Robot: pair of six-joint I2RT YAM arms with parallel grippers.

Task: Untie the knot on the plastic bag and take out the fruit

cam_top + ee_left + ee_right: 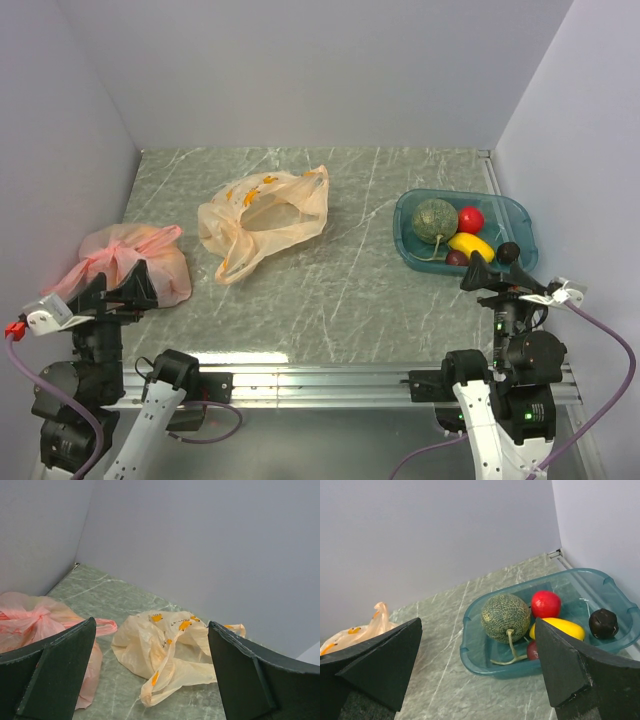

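Plastic bag [262,222] lies slack and open at frame centre, no knot visible. Fruit [435,220] sits in teal tub [505,200], right. Left gripper [113,286] and right gripper [497,268] are spread and empty. I judge the task finished and no further move needed.

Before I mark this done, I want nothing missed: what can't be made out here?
Plastic bag inside: its own crumpled folds, all views.
Pink bag contents: cloudy film, both views; left pincer overlaps it from above.
Purple fruit: right wrist view, mostly behind the yellow fruit.
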